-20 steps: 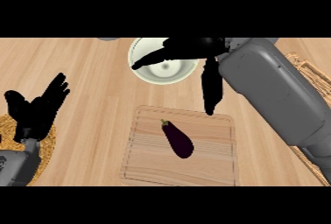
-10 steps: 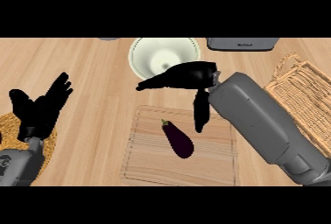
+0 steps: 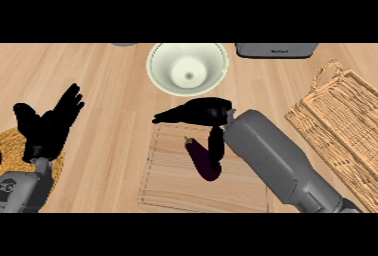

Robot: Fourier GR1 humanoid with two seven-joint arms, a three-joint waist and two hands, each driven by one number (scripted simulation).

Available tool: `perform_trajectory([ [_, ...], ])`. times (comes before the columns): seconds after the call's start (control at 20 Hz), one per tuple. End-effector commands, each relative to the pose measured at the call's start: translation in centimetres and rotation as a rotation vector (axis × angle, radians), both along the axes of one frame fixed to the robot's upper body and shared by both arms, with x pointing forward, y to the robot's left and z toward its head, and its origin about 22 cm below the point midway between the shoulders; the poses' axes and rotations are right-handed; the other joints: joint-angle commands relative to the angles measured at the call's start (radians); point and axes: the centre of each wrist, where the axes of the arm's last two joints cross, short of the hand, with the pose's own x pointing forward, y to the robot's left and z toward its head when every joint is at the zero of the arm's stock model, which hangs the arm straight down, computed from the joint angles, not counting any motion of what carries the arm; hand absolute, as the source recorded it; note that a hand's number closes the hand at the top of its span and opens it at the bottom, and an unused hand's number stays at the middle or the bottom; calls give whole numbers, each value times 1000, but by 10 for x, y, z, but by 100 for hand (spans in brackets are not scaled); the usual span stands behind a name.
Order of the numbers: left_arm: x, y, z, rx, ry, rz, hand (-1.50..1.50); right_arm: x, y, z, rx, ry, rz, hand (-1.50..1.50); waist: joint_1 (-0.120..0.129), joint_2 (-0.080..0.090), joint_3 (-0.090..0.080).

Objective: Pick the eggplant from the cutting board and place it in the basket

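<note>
One glossy oblong eggplant (image 3: 204, 160) on wooden cutting board (image 3: 170, 175)

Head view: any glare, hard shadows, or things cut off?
Head view: light is even, no glare. The right hand and its forearm cover part of the cutting board beside the eggplant. The basket runs off the right edge; the bowl is cut off at the top edge.

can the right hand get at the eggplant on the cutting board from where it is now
Probably yes. The right hand hangs over the cutting board's far edge with its fingers reaching down right beside the eggplant. Nothing stands between them. Whether they touch it cannot be told.
</note>
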Motion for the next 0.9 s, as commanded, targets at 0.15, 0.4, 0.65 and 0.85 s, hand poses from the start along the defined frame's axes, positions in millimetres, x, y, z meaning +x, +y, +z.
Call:
perform_trajectory([
  [0.15,5,4,27,7,1,-4,0,-5,11,-31,-114,-26,28,-150,1,-1,0],
  [0.4,6,6,-5,2,-4,0,0,1,7,-44,-171,-40,57,-150,-1,0,0],
  [0.65,0,5,0,-3,9,-1,0,0,1,-33,-139,-45,70,-150,-7,-3,0],
  [0.85,10,17,2,-6,11,6,0,12,-23,-55,-114,35,71,-150,-3,1,0],
])
